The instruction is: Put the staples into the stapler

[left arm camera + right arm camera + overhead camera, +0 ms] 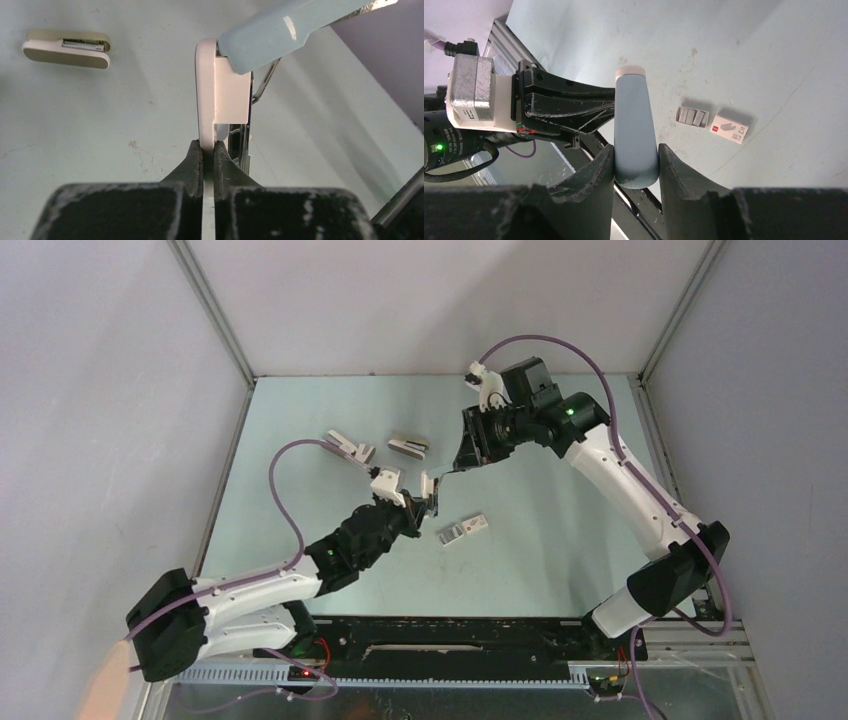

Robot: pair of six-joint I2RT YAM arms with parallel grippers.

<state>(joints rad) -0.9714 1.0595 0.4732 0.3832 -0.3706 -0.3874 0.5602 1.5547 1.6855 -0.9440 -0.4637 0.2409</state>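
Overhead, you have both arms meeting over the middle of the pale table (560, 570), with the stapler (433, 487) lifted off it between them. Your left gripper (427, 498) comes at it from the near left and your right gripper (453, 471) from the far right, each clamped on one end. The staples (463, 530) lie on the table just to the near right of that meeting point, apart from both grippers. Two stubby staplers, a white one (350, 448) and a beige one (408, 445), lie further back to the left.

From your left wrist, the fingers (192, 160) are pinched tight on the lower edge of the stapler's white base (207, 100), which stands upright. The pale blue top (270, 35) swings away to the upper right, so the stapler is hinged open, and silvery metal shows beside the base. The beige one (67, 47) lies on the table at upper left, well apart.

From your right wrist, the jaws clasp the wide end of the pale blue top (634, 110), with a finger (599, 170) on each flank. Your left gripper (611, 107) reaches in from the left to the far end. On the table beyond, the staples are in two parts lying just beside each other: a grey tray (693, 115) and a white sleeve (730, 125).
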